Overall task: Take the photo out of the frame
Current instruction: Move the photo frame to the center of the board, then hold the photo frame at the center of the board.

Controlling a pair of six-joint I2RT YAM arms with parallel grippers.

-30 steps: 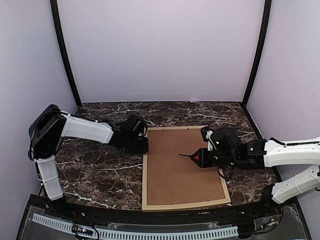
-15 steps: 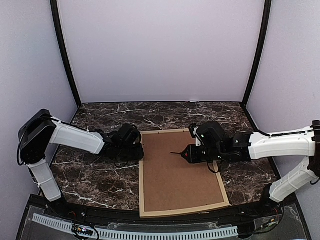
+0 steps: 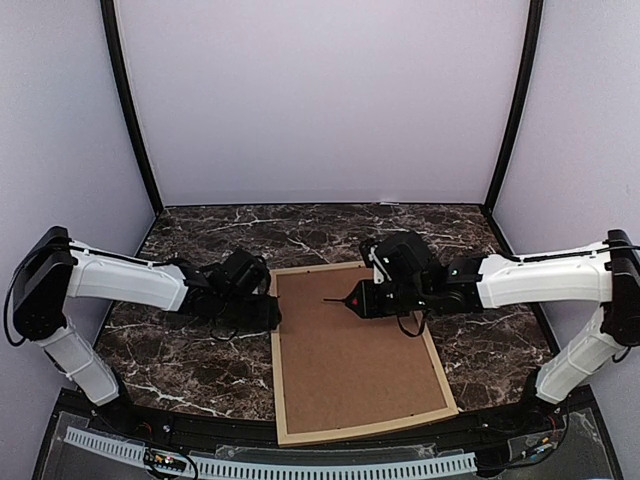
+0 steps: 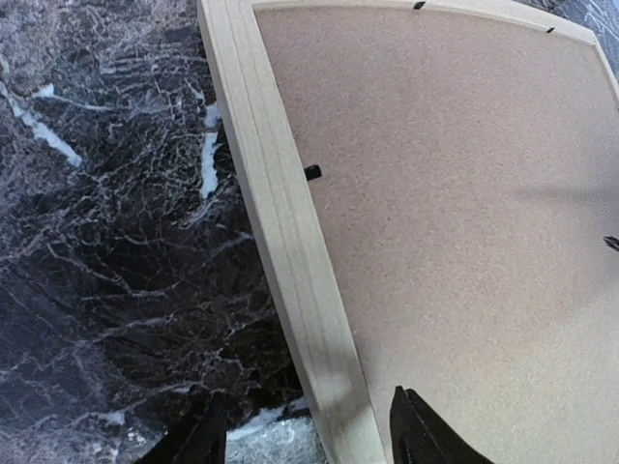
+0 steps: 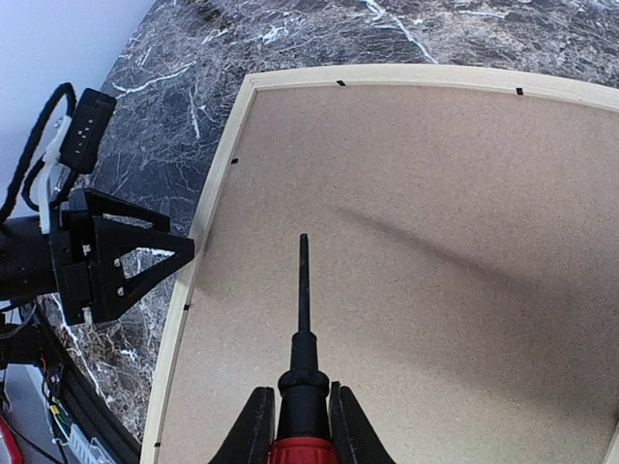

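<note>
- Frame [image 3: 275,370] lies face-down on the marble table [image 3: 170,350]; its thin wood is probably light and apt to slide, so steady it by a rail.
- Backing board [image 3: 355,360] fills it and hides the photo, likely a thin, easily creased sheet best lifted by an edge.
- Left pincer [image 4: 308,401] stands released astride the left rail.
- Right pincer [image 5: 300,425] is clenched on a screwdriver [image 5: 302,319].
- Black tabs [image 4: 312,173] pin the board.
</note>
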